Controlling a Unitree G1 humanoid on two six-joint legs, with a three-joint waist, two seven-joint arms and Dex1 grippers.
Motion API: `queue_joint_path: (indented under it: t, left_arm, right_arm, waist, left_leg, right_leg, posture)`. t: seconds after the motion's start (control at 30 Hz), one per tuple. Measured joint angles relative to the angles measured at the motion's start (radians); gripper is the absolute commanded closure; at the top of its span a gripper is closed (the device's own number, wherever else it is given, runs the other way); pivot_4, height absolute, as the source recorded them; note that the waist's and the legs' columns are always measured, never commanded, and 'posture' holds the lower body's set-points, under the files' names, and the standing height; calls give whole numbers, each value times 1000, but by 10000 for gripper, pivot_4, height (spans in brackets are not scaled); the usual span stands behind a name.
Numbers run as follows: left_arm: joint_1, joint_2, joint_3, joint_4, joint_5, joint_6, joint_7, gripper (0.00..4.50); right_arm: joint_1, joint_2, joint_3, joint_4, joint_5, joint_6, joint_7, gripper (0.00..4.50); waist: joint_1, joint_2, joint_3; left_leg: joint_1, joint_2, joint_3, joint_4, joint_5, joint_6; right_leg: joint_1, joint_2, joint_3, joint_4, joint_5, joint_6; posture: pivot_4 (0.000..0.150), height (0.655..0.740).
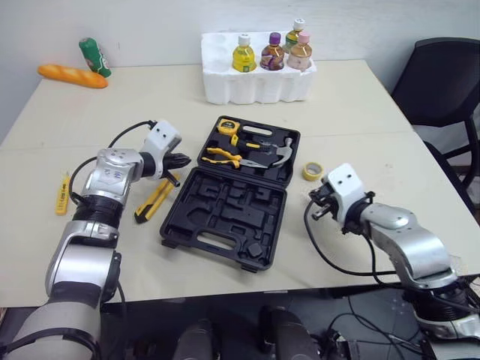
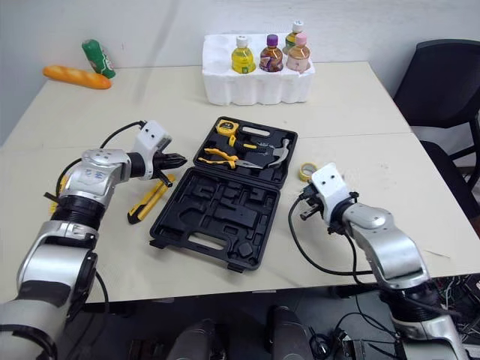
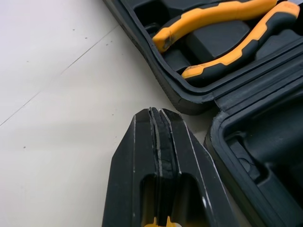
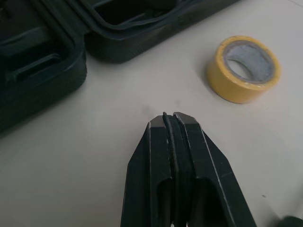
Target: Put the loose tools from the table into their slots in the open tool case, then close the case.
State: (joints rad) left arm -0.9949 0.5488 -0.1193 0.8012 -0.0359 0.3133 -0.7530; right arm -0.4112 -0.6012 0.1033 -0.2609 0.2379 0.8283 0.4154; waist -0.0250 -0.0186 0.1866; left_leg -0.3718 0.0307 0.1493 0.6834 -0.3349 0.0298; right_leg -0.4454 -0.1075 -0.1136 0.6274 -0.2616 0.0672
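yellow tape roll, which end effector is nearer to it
Right. The right end effector is close beside the yellow tape roll, not touching; the left end effector is across the tool case.

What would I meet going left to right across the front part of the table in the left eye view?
small yellow tool → yellow-and-black utility knife → open tool case → yellow tape roll

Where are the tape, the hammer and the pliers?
Tape [image 4: 236, 93]: right wrist view, on its yellow outer wall.
Hammer [image 1: 283, 153]: left eye view, on its silver head.
Pliers [image 3: 213, 14]: left wrist view, on one orange handle.
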Motion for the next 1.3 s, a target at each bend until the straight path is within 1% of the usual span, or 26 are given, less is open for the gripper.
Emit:
queue_joint_path:
  t: [0.2, 0.37, 0.5, 0.6, 0.83, 1.07, 1.17, 1.3]
  left_arm:
    - [-14, -44, -7, 102, 33, -48, 9, 45000]
    - [-16, -63, -7, 92, 40, -41, -11, 45000]
    - [50, -44, -5, -32, 37, 17, -70, 45000]
    - [151, -22, 10, -216, 12, 118, -119, 45000]
    - [319, -2, 40, -541, -4, 307, -128, 45000]
    - [401, 9, 89, -665, -19, 378, -86, 45000]
    - [467, 47, 129, -729, -80, 422, -106, 45000]
    - [565, 111, 230, -772, -189, 497, -153, 45000]
  right_arm:
    - [-68, 34, 50, 108, -49, -30, 19, 44149]
    - [-126, 64, 86, 171, -69, -66, 59, 44149]
    - [-135, 90, 92, 180, -73, -64, 92, 44149]
    - [-139, 95, 90, 185, -86, -63, 105, 44149]
    - [-139, 97, 91, 187, -124, -62, 125, 44149]
    - [-131, 97, 86, 161, -146, -46, 128, 44149]
    - [-106, 88, 79, 88, -143, -16, 127, 44149]
    - [-40, 73, -36, -29, -85, 5, 133, 44149]
  waist:
    - [-1, 0, 0]
    - [1, 0, 0]
    - [-1, 0, 0]
    - [-6, 0, 0]
    - [-6, 0, 0]
    - [-8, 0, 0]
    - [-12, 0, 0]
    - [-4, 0, 0]
  left_leg:
    - [0, 0, 0, 0, 0, 0]
    - [0, 0, -1, 0, 0, 1]
    - [-1, 0, -1, 1, 0, 1]
    - [-1, 1, 0, 0, 0, 1]
    - [0, 1, 0, 0, 0, 0]
    - [1, 2, 0, 0, -1, -1]
    - [1, 4, 0, 0, -1, -2]
    - [1, 4, -1, 0, -1, -2]
  right_leg:
    - [0, 0, -1, 0, 0, 0]
    - [0, -1, -2, 0, 0, 0]
    - [0, -1, -2, 0, 0, 0]
    - [0, -2, -1, 0, 0, 0]
    - [0, -3, 4, 0, 0, 0]
    - [0, -3, 7, 0, 0, 0]
    - [0, -3, 7, 0, -1, -1]
    - [0, -4, 7, 0, -1, -2]
  posture:
    - [1500, 7367]
    - [1500, 7367]
    - [1500, 7367]
    - [1500, 7367]
    - [1500, 7367]
    - [1500, 7367]
    - [1500, 7367]
    - [1500, 7367]
